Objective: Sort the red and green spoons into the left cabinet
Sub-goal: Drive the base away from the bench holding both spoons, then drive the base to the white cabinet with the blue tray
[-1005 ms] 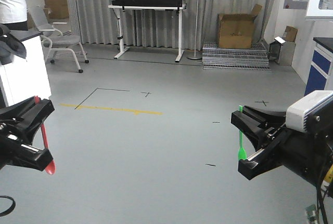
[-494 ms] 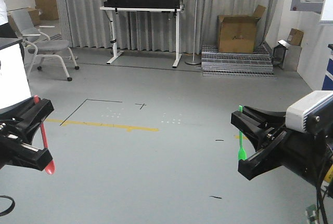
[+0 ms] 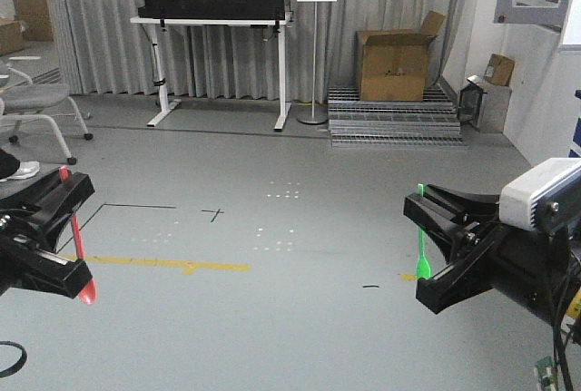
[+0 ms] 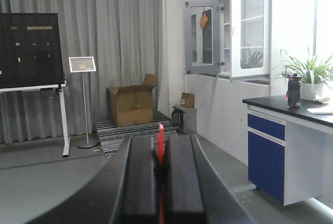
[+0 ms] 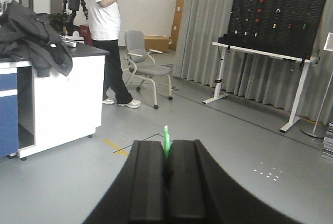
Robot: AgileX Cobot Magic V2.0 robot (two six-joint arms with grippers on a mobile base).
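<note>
My left gripper (image 3: 68, 228) is shut on the red spoon (image 3: 78, 239), which hangs with its bowl down at the left edge of the front view. In the left wrist view the red handle tip (image 4: 161, 140) sticks up between the closed jaws of the left gripper (image 4: 160, 148). My right gripper (image 3: 431, 239) is shut on the green spoon (image 3: 421, 248), bowl down. Its green tip (image 5: 166, 140) shows between the closed jaws of the right gripper (image 5: 166, 151). A light-grey cabinet with glass-paned doors (image 4: 244, 26), one door open, stands far ahead in the left wrist view.
Grey floor with a yellow tape line (image 3: 154, 264). A pegboard table (image 3: 213, 19), sign stand (image 3: 315, 46) and cardboard box (image 3: 392, 64) stand by the curtain. A blue-fronted counter (image 4: 286, 146) is on the right. A person (image 5: 109, 31), chair (image 5: 145, 68) and white counter (image 5: 52, 94) show in the right wrist view.
The whole room has slid left and the floor marks have come nearer in the front view, so the base has moved. Both grippers keep the same pose and still hold their spoons.
</note>
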